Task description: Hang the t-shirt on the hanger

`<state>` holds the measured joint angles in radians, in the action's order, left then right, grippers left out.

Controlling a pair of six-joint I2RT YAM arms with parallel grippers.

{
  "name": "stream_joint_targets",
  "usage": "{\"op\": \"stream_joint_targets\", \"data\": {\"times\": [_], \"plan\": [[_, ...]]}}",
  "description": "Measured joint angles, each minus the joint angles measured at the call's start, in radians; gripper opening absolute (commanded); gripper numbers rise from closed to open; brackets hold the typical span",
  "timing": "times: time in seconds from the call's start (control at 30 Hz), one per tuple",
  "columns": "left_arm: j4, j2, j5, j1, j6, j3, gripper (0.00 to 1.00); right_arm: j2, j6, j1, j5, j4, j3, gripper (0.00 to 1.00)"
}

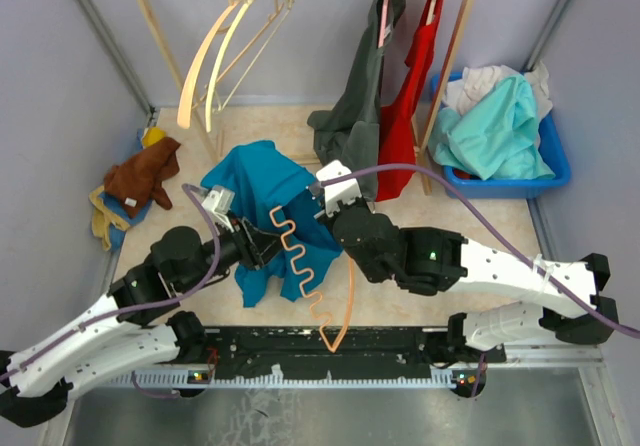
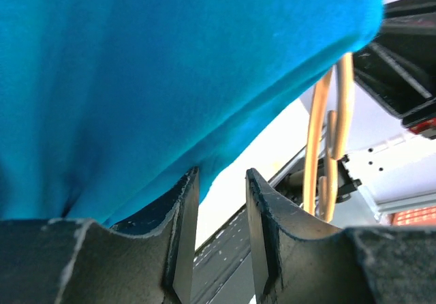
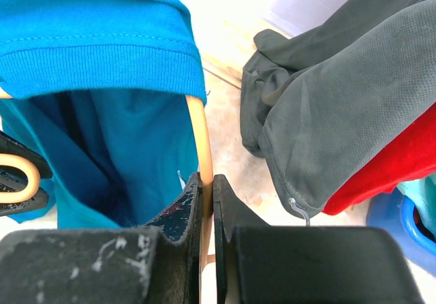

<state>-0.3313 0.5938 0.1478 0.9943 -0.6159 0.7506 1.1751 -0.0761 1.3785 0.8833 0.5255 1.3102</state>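
Teal t-shirt (image 1: 255, 181) bunched, orange hanger (image 1: 349, 296) partly inside

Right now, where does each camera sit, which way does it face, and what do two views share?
Top external: above and behind the robot, looking down on the table; left arm and right arm show, t-shirt and hanger between them.
Left wrist: on the left arm, looking past the left gripper, jaws apart, beside the t-shirt.
Right wrist: on the right arm, looking past the right gripper, shut on the hanger, toward the grey shirt.
Shared: t-shirt and hanger.
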Motion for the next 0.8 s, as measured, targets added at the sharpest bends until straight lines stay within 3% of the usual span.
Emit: {"op": "stream_joint_targets", "data": {"times": [0.43, 0.53, 0.67, 0.8], "plan": [[0.168, 0.060, 0.104, 0.052, -0.074, -0.040, 0.47, 0.001, -0.006, -0.006, -0.011, 0.001, 0.000, 0.00], [0.175, 0.101, 0.176, 0.104, -0.087, -0.040, 0.36, 0.000, -0.006, -0.007, -0.011, 0.004, 0.000, 0.00], [0.170, 0.119, 0.283, 0.187, -0.097, -0.036, 0.00, -0.001, -0.006, -0.007, -0.011, 0.007, 0.000, 0.00], [0.143, 0.132, 0.363, 0.244, -0.098, 0.000, 0.00, -0.017, -0.007, -0.007, -0.010, 0.010, -0.006, 0.00]]}}
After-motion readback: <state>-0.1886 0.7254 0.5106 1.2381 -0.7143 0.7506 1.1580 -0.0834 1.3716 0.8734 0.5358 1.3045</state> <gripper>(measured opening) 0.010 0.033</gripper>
